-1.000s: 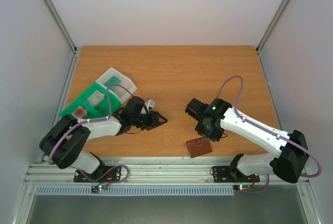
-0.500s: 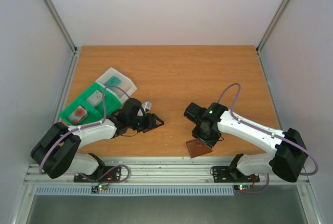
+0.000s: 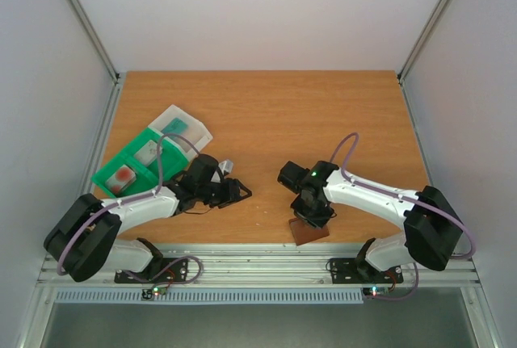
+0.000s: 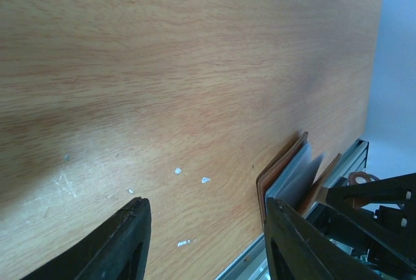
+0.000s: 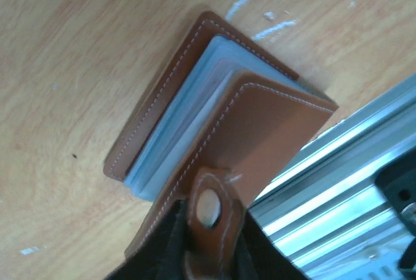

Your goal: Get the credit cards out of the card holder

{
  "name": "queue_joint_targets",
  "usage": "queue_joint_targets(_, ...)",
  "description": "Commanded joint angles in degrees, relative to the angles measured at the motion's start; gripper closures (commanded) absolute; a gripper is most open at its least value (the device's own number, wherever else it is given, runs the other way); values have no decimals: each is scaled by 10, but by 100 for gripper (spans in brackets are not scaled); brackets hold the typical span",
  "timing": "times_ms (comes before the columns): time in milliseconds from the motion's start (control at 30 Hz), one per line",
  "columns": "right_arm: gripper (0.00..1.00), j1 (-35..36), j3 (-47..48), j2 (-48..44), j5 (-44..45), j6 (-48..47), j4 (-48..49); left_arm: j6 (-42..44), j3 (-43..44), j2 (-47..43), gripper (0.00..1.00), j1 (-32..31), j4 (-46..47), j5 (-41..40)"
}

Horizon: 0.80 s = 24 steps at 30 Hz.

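The card holder (image 3: 309, 232) lies at the near edge of the wooden table (image 3: 266, 114), by the metal rail (image 3: 258, 266). My right gripper (image 3: 312, 217) pinches its snap strap (image 5: 208, 212). My left gripper (image 3: 242, 190) hangs well apart from it, fingers spread and empty, and white walls (image 3: 266, 9) stand behind.

The card holder (image 5: 221, 98), brown leather with pale stitching and grey-blue sleeves inside, sits half open at the counter's (image 5: 78, 46) near edge. Its top flap is raised, with the snap strap between the fingers of the right hand (image 5: 211, 254). Well apart, the red credit card (image 3: 122, 174) lies in the green tray's (image 3: 132, 160) near compartment, and the pale teal card (image 3: 176, 125) lies by its far end.
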Motion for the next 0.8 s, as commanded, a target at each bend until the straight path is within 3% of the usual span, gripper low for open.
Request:
queue_joint_targets(0, 89, 4, 6, 8, 15, -27, 13, 7, -11, -8, 51, -2, 5, -4)
queue_joint_targets(67, 98, 4, 11, 12, 20, -77, 41, 1, -9, -1, 51, -3, 16, 8)
queue_joint_targets(300, 99, 4, 6, 26, -42, -343, 252, -4, 4, -8, 51, 3, 5, 20)
queue_joint_targets(467, 99, 4, -25, -6, -157, -413, 419, 15, 15, -49, 49, 13, -81, -6)
queue_joint_targets(633, 99, 4, -13, -13, -168, -468, 433, 48, 20, -104, 47, 18, -164, -80)
queue_joint_targets(767, 96, -3, -40, 0, -180, -465, 458, 59, 27, -100, 46, 18, -185, -87)
